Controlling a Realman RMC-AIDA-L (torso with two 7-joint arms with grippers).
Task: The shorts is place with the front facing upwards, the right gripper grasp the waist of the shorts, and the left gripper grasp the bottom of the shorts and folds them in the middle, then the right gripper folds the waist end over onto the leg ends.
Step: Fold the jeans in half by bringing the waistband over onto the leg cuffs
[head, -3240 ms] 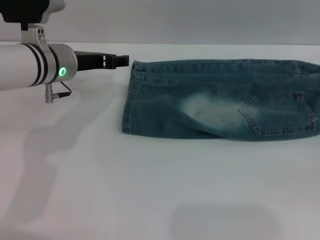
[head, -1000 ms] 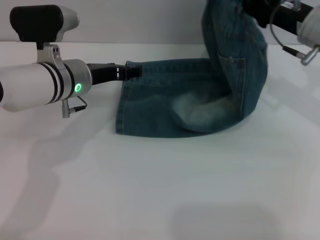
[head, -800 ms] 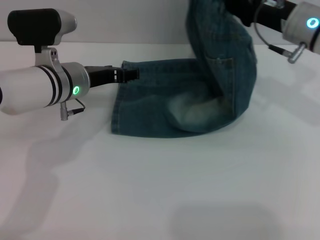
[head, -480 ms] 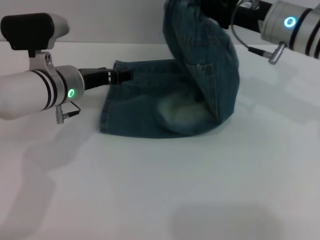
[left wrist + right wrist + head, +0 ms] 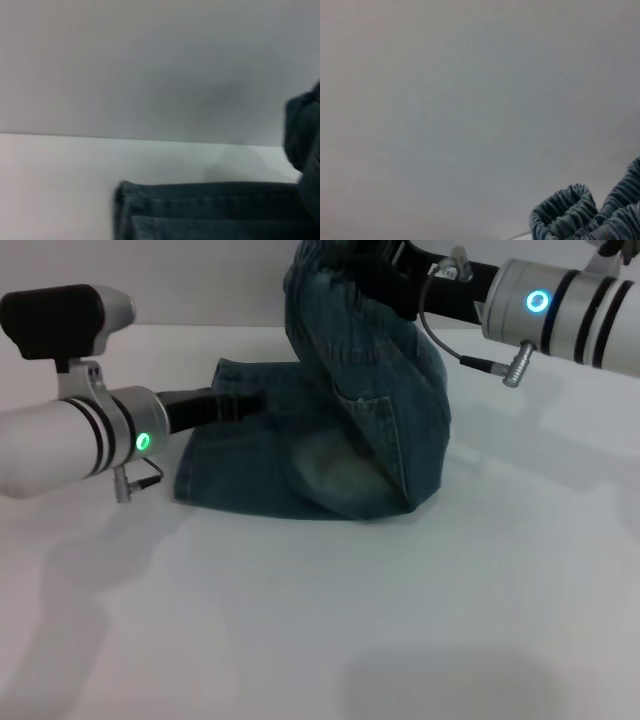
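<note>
The blue-green denim shorts (image 5: 330, 455) lie doubled lengthwise on the white table (image 5: 320, 620). Their waist end (image 5: 315, 270) is raised high above the middle and curls over toward the left. My right gripper (image 5: 385, 275) is shut on that waist end, its tips buried in the cloth. The ruched band (image 5: 580, 215) shows in the right wrist view. The leg ends (image 5: 195, 465) lie flat at the left. My left gripper (image 5: 245, 403) sits over their far corner. The hem (image 5: 200, 210) also shows at the bottom of the left wrist view, with hanging denim (image 5: 305, 135) beside it.
A pale wall (image 5: 200, 280) rises behind the table's far edge. The right arm (image 5: 570, 310) reaches in from the upper right, and the left arm (image 5: 70, 435) from the left.
The right gripper has carried the waist end up and leftward over the legs. The whole shorts have slid to the left, and the left arm has come down a little.
</note>
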